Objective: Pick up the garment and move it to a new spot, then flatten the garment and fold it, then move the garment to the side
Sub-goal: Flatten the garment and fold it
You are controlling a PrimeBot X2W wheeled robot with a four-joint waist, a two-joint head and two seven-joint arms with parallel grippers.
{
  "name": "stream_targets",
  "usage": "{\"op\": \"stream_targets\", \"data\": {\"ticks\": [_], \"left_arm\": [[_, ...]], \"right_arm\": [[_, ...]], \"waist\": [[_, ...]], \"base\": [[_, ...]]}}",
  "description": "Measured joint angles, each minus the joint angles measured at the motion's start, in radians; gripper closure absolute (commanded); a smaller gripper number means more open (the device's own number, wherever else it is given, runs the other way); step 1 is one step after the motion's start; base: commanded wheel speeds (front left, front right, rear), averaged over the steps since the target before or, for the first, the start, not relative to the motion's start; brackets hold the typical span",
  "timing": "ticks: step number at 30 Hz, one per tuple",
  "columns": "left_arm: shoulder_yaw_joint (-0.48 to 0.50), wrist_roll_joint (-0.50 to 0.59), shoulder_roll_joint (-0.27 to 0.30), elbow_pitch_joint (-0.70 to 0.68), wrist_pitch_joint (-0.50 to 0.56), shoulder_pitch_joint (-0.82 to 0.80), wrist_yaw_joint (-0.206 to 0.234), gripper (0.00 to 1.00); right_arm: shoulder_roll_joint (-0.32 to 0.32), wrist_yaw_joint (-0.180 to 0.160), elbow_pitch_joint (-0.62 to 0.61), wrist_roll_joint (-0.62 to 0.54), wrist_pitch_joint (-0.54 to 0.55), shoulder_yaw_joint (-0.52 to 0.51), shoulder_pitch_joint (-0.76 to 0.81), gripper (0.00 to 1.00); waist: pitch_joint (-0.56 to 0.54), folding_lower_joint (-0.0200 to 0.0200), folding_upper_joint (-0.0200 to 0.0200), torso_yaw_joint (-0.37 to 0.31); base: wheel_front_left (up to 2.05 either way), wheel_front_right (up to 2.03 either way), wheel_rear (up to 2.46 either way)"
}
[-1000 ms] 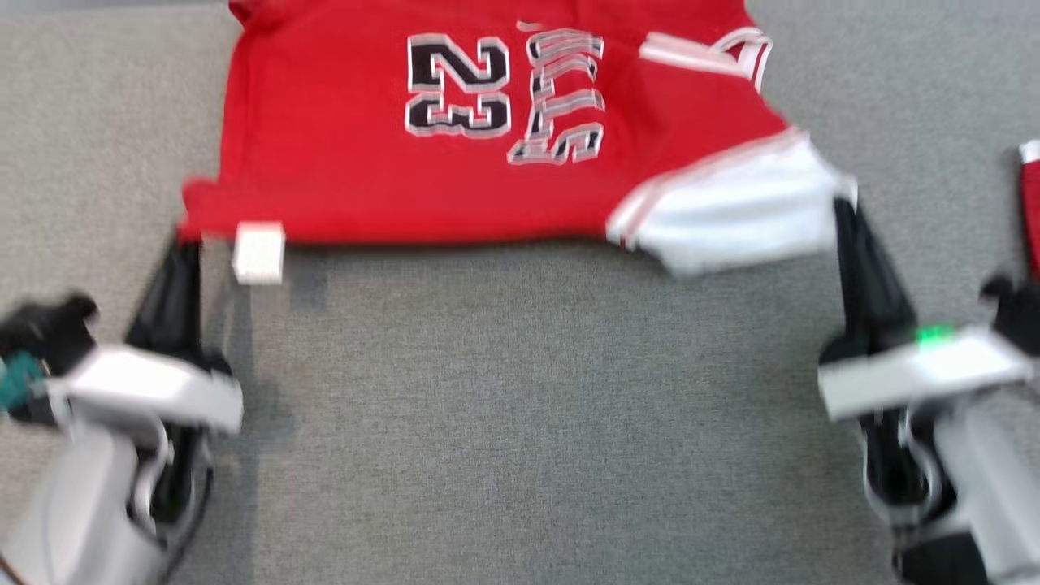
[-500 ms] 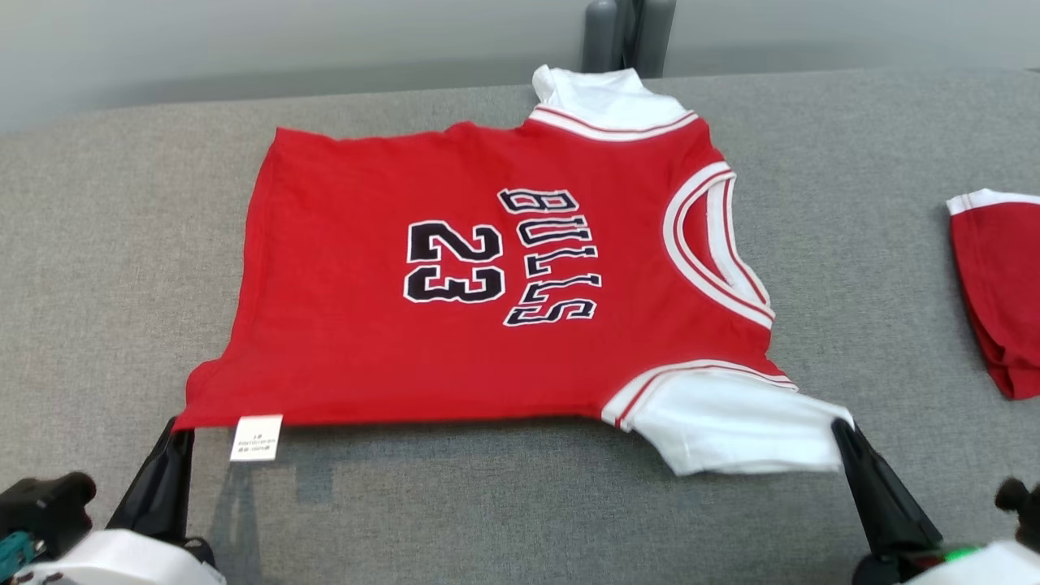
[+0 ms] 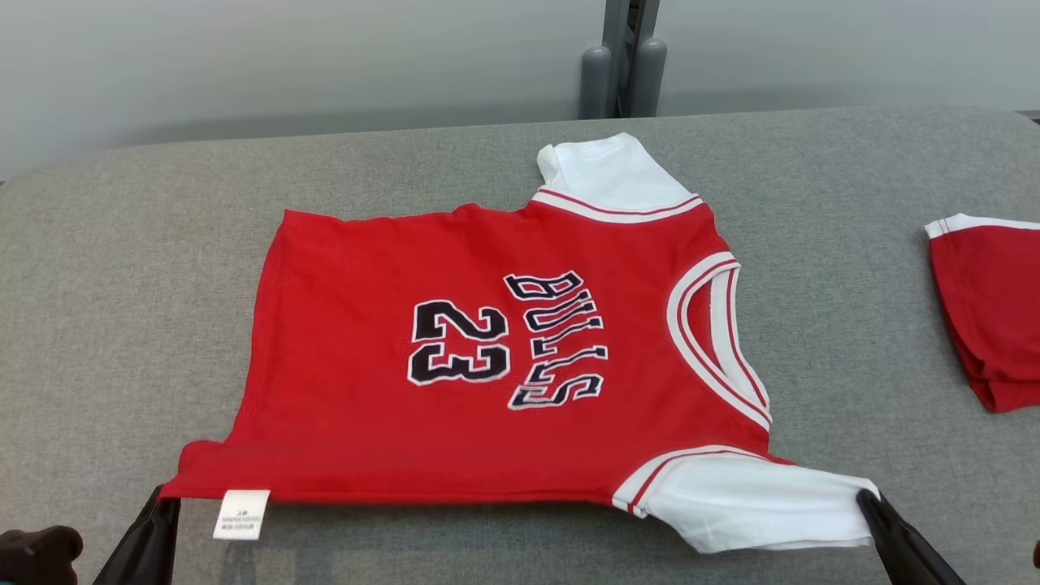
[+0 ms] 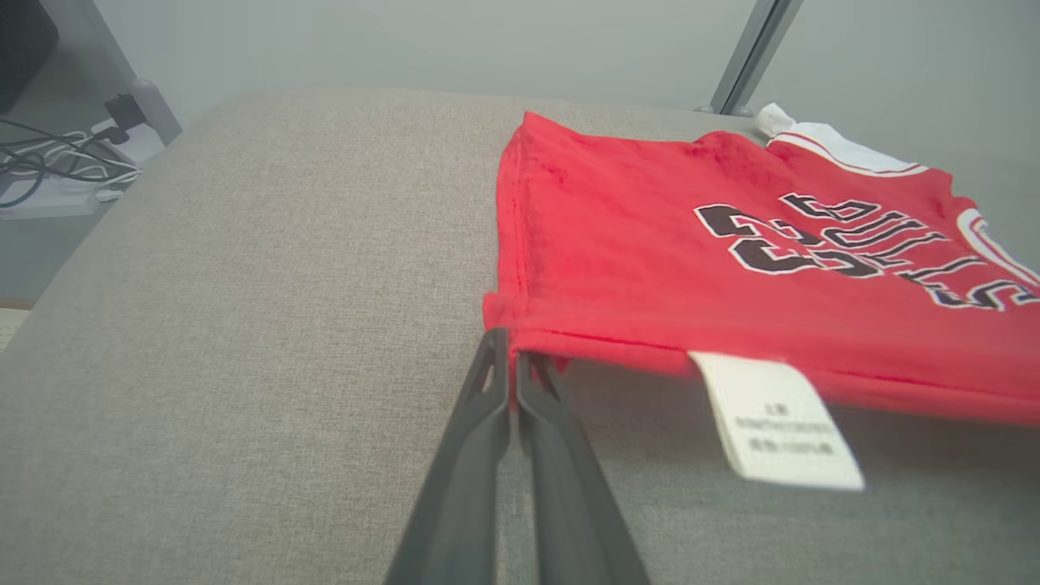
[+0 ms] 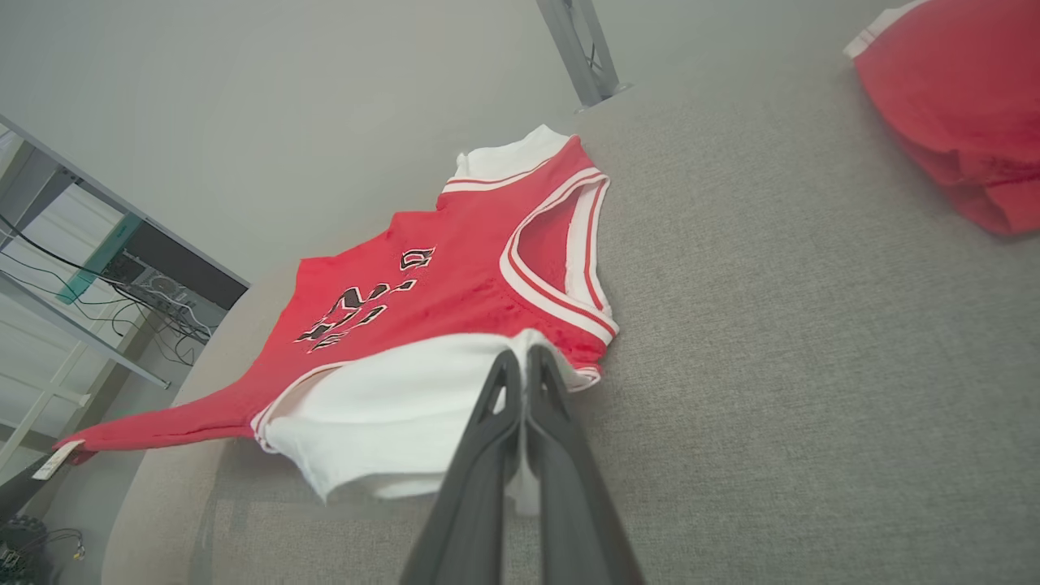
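The garment (image 3: 487, 357) is a red jersey with white sleeves and black "23" lettering, spread front-up across the grey padded table (image 3: 122, 268). Its near edge hangs lifted well above the table. My left gripper (image 3: 166, 502) is shut on the garment's near left hem corner (image 4: 508, 321), beside a white care label (image 4: 772, 422). On the other side my right gripper (image 3: 865, 497) is shut on the near white sleeve (image 5: 406, 414), which it holds well above the surface.
A second folded red garment (image 3: 987, 309) lies at the table's right edge. A grey post (image 3: 621, 61) stands behind the table's far edge. Cables and a shelf (image 5: 97, 276) sit off the table's left side.
The head camera has tilted up, so the whole jersey and far wall now show. Both grippers kept their hold on the near edge, which reads as drawn toward me.
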Motion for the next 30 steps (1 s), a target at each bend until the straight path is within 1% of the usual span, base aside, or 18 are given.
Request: {"op": "stream_targets", "data": {"ticks": [6, 11, 15, 17, 19, 21, 22, 23, 26, 30], "left_arm": [[-0.015, 0.0, 0.027, -0.018, 0.051, -0.01, 0.0, 1.0], [-0.034, -0.007, 0.045, -0.004, 0.092, -0.066, -0.027, 1.0], [-0.047, -0.019, 0.066, 0.029, 0.131, -0.135, -0.068, 1.0], [-0.05, -0.032, 0.075, 0.05, 0.147, -0.174, -0.09, 1.0], [-0.059, -0.036, 0.082, 0.077, 0.164, -0.217, -0.113, 1.0], [-0.065, -0.043, 0.083, 0.105, 0.175, -0.26, -0.135, 1.0], [-0.068, -0.046, 0.083, 0.119, 0.18, -0.279, -0.145, 1.0], [-0.068, -0.046, 0.083, 0.119, 0.18, -0.279, -0.145, 1.0], [-0.08, -0.053, 0.081, 0.17, 0.19, -0.338, -0.178, 1.0], [-0.102, -0.065, 0.058, 0.237, 0.189, -0.399, -0.216, 1.0]], "right_arm": [[0.005, 0.0, 0.001, -0.009, 0.062, -0.007, -0.028, 1.0], [0.007, 0.0, 0.027, -0.025, 0.128, -0.009, -0.11, 1.0], [0.005, 0.0, 0.061, -0.026, 0.186, -0.004, -0.223, 1.0], [-0.014, 0.0, 0.086, -0.042, 0.216, -0.006, -0.284, 1.0], [-0.017, 0.0, 0.114, -0.03, 0.242, -0.002, -0.356, 1.0], [-0.037, 0.0, 0.151, -0.039, 0.266, 0.002, -0.424, 1.0], [-0.037, 0.0, 0.167, -0.025, 0.275, 0.002, -0.456, 1.0], [-0.037, 0.0, 0.167, -0.025, 0.275, 0.002, -0.456, 1.0], [-0.049, 0.0, 0.23, -0.029, 0.303, 0.017, -0.534, 1.0], [-0.05, 0.0, 0.3, -0.018, 0.311, 0.026, -0.607, 1.0]], "waist": [[0.018, 0.0, 0.0, 0.002], [0.05, 0.0, 0.0, 0.002], [0.092, 0.0, 0.0, 0.003], [0.117, 0.0, 0.0, 0.004], [0.144, 0.0, 0.0, 0.005], [0.172, 0.0, 0.0, 0.006], [0.186, 0.0, 0.0, 0.007], [0.186, 0.0, 0.0, 0.007], [0.224, 0.0, 0.0, 0.011], [0.263, 0.0, 0.0, 0.019]], "base": [[0.0, 0.0, 0.0], [0.0, 0.0, 0.0], [0.0, 0.0, 0.0], [0.0, 0.0, 0.0], [0.0, 0.0, 0.0], [0.0, 0.0, 0.0], [0.0, 0.0, 0.0], [0.0, 0.0, 0.0], [0.0, 0.0, 0.0], [0.0, 0.0, 0.0]]}}
